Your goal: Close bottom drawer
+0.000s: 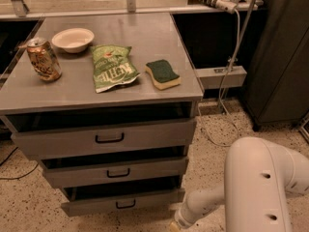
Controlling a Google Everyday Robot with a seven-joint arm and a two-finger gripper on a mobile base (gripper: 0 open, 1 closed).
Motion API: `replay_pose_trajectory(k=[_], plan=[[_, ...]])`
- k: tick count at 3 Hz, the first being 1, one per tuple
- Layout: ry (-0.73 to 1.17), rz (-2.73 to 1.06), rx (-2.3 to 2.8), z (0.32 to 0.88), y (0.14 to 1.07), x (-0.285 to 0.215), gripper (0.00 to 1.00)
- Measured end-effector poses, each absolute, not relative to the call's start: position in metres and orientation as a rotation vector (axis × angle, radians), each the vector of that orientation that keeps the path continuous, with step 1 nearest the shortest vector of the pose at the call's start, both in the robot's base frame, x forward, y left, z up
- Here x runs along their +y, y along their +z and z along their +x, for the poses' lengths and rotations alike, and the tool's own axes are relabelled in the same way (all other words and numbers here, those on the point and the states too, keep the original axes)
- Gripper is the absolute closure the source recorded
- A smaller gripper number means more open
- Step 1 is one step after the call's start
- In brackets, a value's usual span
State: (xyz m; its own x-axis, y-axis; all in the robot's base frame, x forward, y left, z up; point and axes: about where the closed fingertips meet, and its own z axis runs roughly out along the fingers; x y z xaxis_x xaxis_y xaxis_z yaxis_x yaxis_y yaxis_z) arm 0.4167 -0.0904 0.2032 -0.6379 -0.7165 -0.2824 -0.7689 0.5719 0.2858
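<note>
Camera view. The bottom drawer (145, 200) is the lowest of three in the cabinet (29, 93). Its front stands out with a dark gap above it, so it is judged not yet shut. The gripper (173, 225) is at the lower edge of the view, low and just right of the drawer's front corner, and is largely cut off. Whether it is open or closed cannot be told, nor can contact with the panel.

Step in hand: the push, already under way. The next move calls for staying on the front near its right end and pressing squarely inward.
</note>
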Motion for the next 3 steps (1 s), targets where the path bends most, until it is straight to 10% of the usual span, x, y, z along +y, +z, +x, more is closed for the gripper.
replay_pose_trajectory(k=[1, 3], plan=[[0.560, -1.234, 2.659, 0.430, 0.200, -0.090, 0.89], [0.496, -1.171, 2.640, 0.467, 0.185, -0.086, 1.00]])
